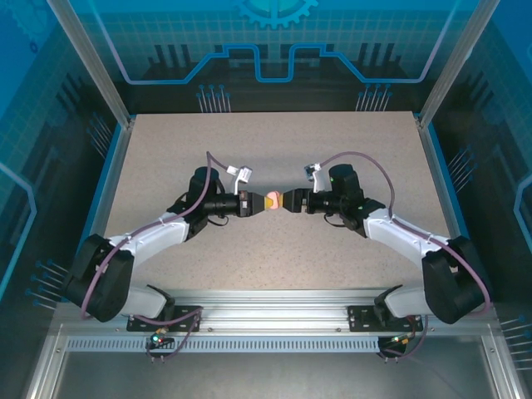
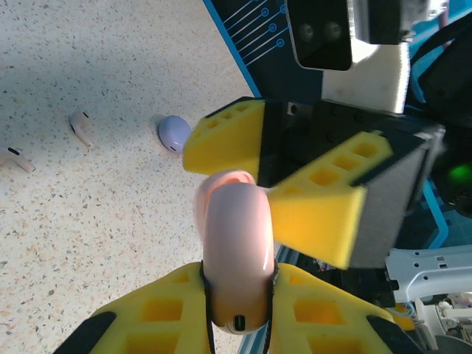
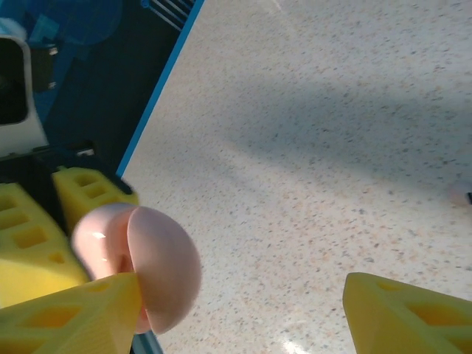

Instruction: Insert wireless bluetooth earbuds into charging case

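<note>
The earbuds are not in the case yet. 2 pale pink stemmed plastic earbuds (image 2: 81,127) and 1 rounded purple plastic earbud (image 2: 175,134) lie apart on the speckled beige counter (image 2: 88,243), in the upper left of the left wrist frame. The round pale pink plastic charging case (image 2: 236,258) is clamped edge-on in my left jaws, lifted off the counter at the centre of the top frame. I judge that is so my other arm can work its lid. My right jaws stand wide, 1 finger against the case's free end, gripping nothing. The lid looks slightly parted; I cannot tell how far.
</note>
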You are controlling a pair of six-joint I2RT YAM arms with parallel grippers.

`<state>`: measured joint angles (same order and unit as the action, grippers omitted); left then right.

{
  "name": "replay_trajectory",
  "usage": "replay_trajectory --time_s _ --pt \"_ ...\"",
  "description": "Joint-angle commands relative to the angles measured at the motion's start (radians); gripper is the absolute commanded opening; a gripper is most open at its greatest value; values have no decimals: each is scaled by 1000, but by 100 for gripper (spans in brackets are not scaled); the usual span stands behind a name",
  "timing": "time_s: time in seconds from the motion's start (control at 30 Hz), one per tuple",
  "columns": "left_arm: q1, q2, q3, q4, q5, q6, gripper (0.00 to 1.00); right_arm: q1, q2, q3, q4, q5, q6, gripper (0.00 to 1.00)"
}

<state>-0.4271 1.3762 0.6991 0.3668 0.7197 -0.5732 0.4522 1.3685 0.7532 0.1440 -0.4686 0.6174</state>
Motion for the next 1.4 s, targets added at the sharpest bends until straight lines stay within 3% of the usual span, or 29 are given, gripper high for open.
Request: replay_trajectory --time_s 0.0,0.27,0.53,1.0,1.37 --pt "2 -53 23 21 21 22 0 -36 42 -32 -1 25 8 72" --pt "3 -69 10 34 11 16 0 -49 -10 -53 -20 0 24 71" --pt "3 -65 2 57 7 7 0 -42 -112 -70 64 -114 93 71" --pt "1 -60 5 86 1 -12 0 13 -27 -7 112 -111 114 63" --pt "1 -55 2 94 0 -18 0 23 21 17 161 -141 125 49"
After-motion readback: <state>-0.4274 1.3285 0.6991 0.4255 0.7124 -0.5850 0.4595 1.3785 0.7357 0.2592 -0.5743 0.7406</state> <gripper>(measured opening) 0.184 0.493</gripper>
